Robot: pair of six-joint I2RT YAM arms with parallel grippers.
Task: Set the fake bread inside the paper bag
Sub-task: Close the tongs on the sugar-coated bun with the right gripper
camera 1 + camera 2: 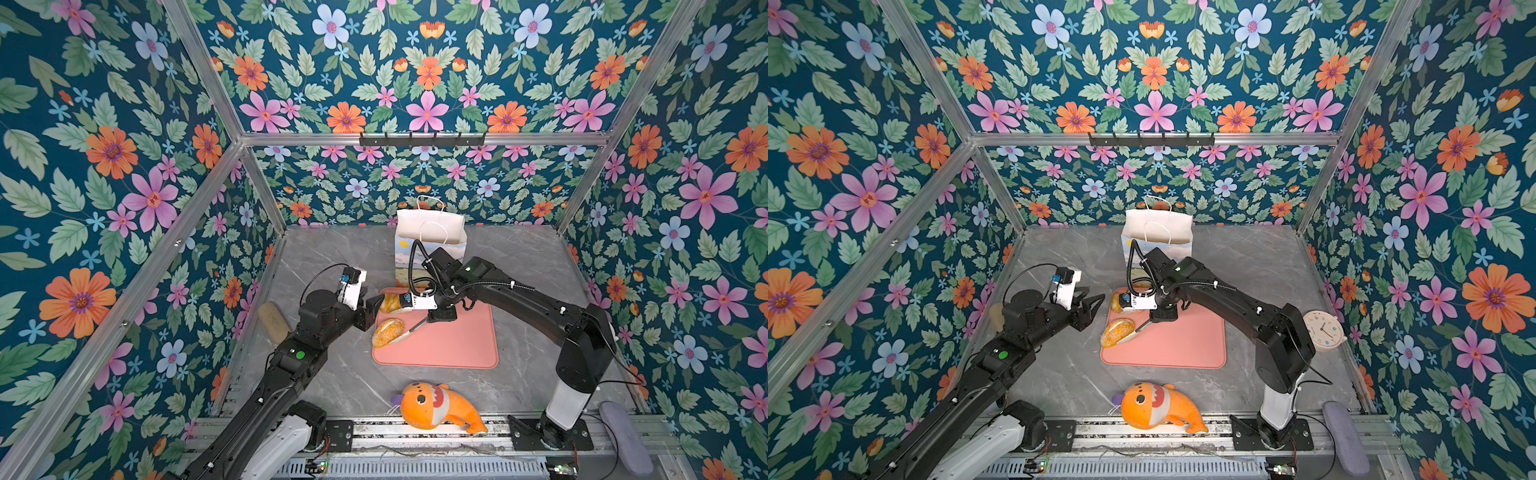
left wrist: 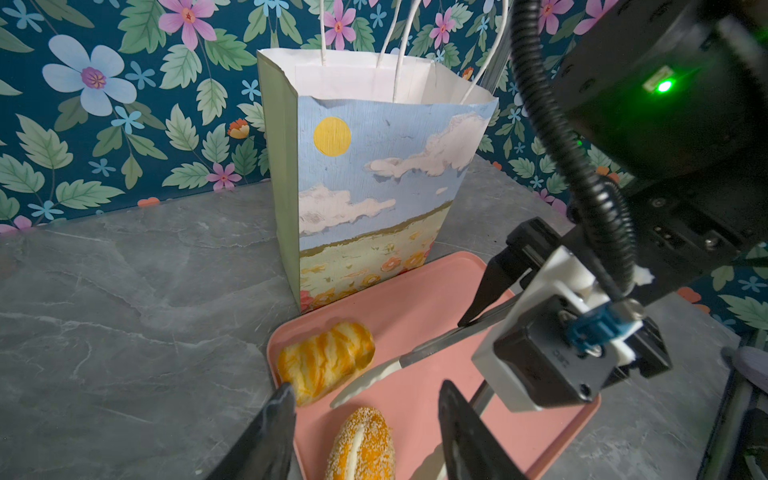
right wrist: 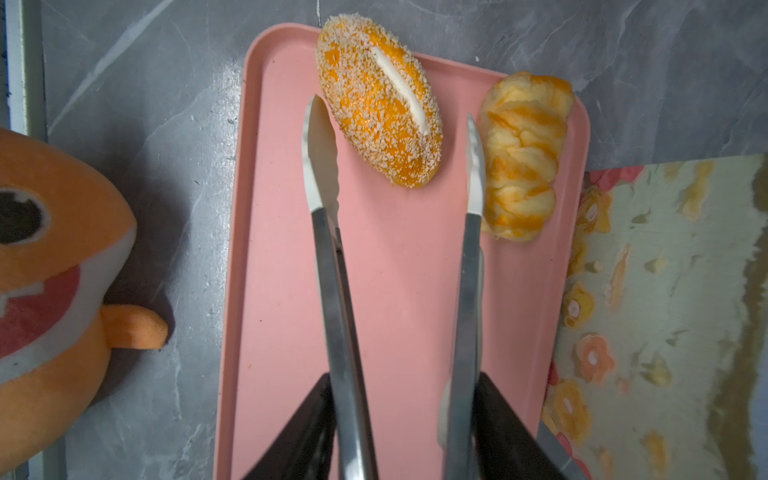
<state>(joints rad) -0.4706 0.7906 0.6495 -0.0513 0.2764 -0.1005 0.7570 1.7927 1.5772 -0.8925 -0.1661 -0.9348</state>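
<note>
Two pieces of fake bread lie on a pink tray (image 1: 457, 340): a sesame-speckled oval roll (image 1: 387, 331) (image 3: 378, 108) and a striped ridged pastry (image 1: 390, 302) (image 3: 523, 158) beside it. Just behind the tray the paper bag (image 1: 430, 226) (image 2: 374, 166) stands upright with its mouth open. My right gripper (image 3: 405, 415) holds metal tongs (image 3: 328, 270). Their spread tips reach either side of the roll's near end, apart from it. Over the tray's left edge my left gripper (image 2: 365, 386) (image 1: 1088, 307) hangs open and holds nothing.
An orange plush fish (image 1: 436, 407) lies near the front rail. A tan oblong block (image 1: 274, 322) leans at the left wall. A small clock (image 1: 1323, 330) stands at the right wall, and a purple pad (image 1: 623, 440) lies at the front right.
</note>
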